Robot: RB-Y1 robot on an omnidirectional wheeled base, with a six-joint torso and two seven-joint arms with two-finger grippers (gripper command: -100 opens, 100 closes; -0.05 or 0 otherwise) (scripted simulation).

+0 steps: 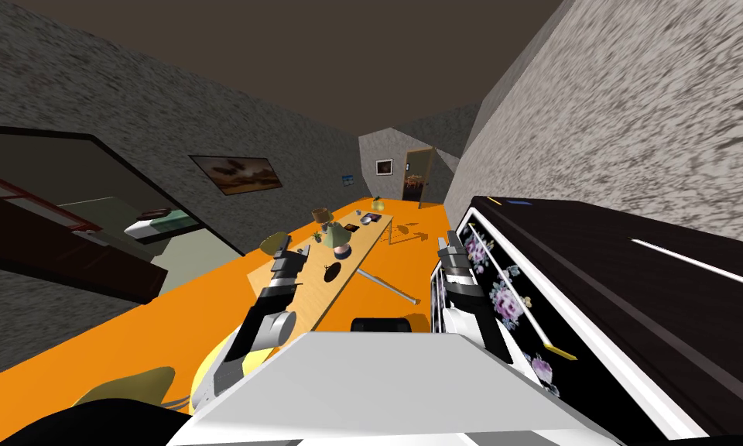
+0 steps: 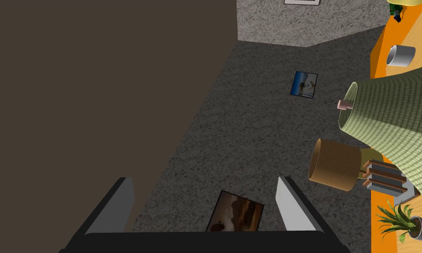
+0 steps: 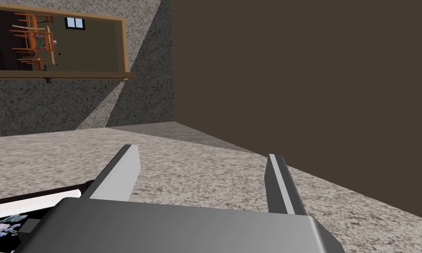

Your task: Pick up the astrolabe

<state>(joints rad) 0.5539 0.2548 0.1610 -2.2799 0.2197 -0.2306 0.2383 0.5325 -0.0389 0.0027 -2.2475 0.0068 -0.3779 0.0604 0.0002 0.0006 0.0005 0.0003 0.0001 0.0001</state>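
On the long surface (image 1: 320, 298), dark flat astrolabe (image 1: 332, 272), its heading too small to tell, left end effector (image 2: 204, 180) and right end effector (image 3: 202, 151) spread wide, empty

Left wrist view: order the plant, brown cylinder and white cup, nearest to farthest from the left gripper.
1. Plant, this side of the green shade.
2. Brown cylinder, beside the shade.
3. White cup, beyond the shade.
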